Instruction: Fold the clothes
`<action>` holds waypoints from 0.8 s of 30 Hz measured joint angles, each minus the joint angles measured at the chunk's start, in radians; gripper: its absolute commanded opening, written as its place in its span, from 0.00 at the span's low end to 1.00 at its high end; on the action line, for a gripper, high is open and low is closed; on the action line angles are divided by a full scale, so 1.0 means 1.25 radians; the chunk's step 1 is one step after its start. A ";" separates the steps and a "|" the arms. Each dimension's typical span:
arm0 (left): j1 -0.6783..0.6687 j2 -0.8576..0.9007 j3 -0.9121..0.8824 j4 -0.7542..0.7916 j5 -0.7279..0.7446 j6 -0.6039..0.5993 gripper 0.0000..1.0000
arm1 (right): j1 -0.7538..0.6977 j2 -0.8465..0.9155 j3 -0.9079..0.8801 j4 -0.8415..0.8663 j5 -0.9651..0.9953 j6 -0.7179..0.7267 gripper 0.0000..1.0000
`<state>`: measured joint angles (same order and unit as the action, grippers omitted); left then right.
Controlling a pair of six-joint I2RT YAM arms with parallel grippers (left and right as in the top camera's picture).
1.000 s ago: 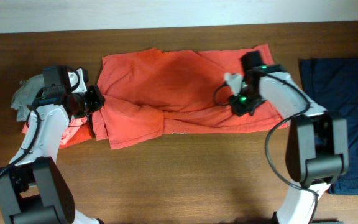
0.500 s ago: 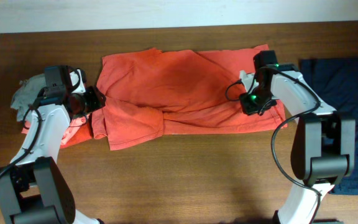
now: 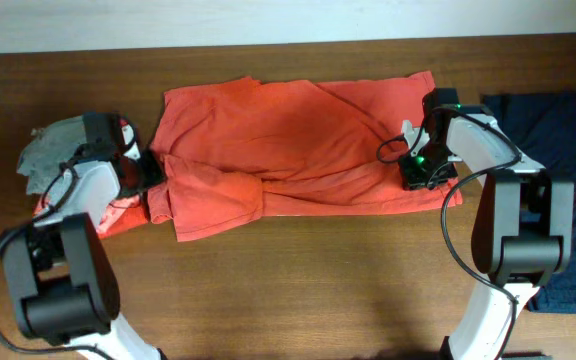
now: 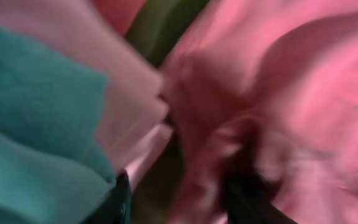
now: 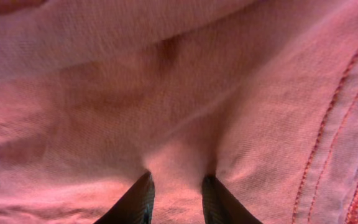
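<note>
- Overhead, the left gripper (image 3: pixel 150 172) is sitting at the left edge of the orange-red T-shirt (image 3: pixel 288 140); its wrist view is blurred, so I cannot tell the jaws.
- That T-shirt is lying spread between the grippers: soft, limp, light.
- Now the right gripper (image 3: pixel 420 172) is part open over the cloth near the right hem.

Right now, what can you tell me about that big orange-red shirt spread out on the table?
The orange-red T-shirt lies spread wide across the wooden table. It looks like soft knit cotton and is wrinkled. Its lower left part is folded over into a thicker flap. No lettering shows from above. Near its right end the right gripper is part open over the fabric beside a double-stitched hem. The left gripper sits at its left edge; whether it holds cloth cannot be told.
</note>
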<state>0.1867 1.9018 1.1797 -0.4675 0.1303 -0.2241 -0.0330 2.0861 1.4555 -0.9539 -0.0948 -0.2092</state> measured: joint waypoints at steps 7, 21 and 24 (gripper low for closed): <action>0.146 0.005 0.000 -0.047 0.021 0.012 0.49 | 0.000 0.000 0.000 -0.001 0.000 0.000 0.32; 0.124 0.005 0.000 -0.055 0.439 0.113 0.48 | 0.000 0.000 0.000 -0.003 0.000 0.000 0.32; 0.121 0.005 0.000 -0.060 0.462 0.121 0.43 | 0.000 0.000 0.000 -0.003 0.000 0.000 0.32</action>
<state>0.3378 1.9083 1.1797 -0.5426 0.7074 -0.0731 -0.0330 2.0861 1.4559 -0.9577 -0.0944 -0.2092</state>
